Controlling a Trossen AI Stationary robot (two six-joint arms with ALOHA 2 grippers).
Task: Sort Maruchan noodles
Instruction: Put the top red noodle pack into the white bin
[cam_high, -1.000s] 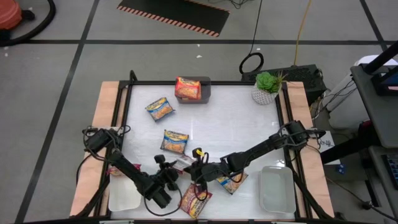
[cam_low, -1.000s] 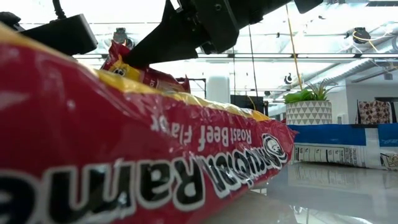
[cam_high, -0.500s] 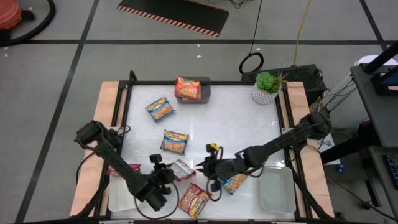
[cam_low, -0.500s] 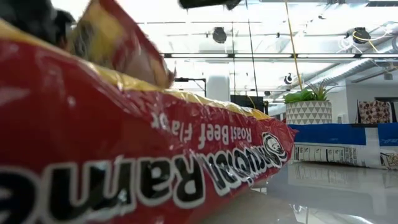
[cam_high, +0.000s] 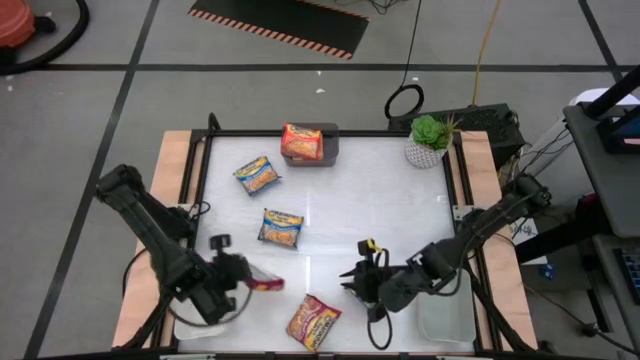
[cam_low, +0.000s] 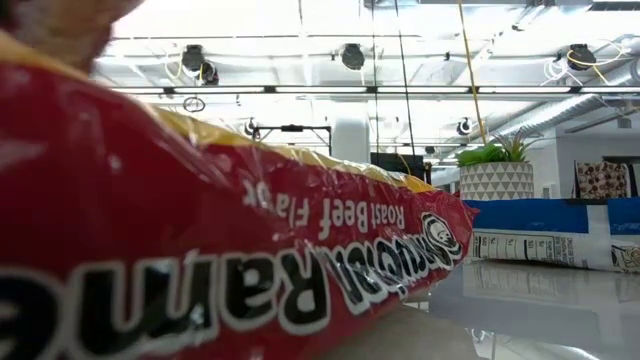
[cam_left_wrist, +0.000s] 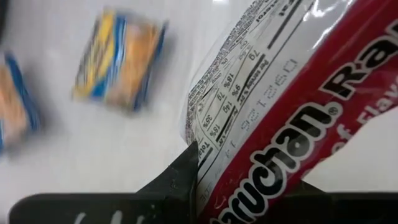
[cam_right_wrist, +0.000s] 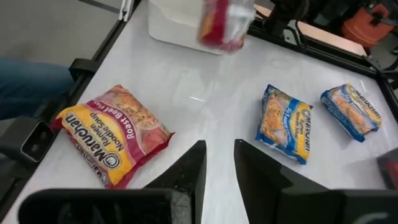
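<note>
left gripper (cam_high: 240, 277) has lifted red maruchan packet (cam_left_wrist: 298, 124), roast beef packet (cam_right_wrist: 112, 134) lies flat

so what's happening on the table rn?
Ramen sorting. The left gripper holds a red Maruchan packet near the white tray at the front left. The right gripper is open and empty at the front right. A red packet and three blue packets lie loose; another sits in the grey bin.
</note>
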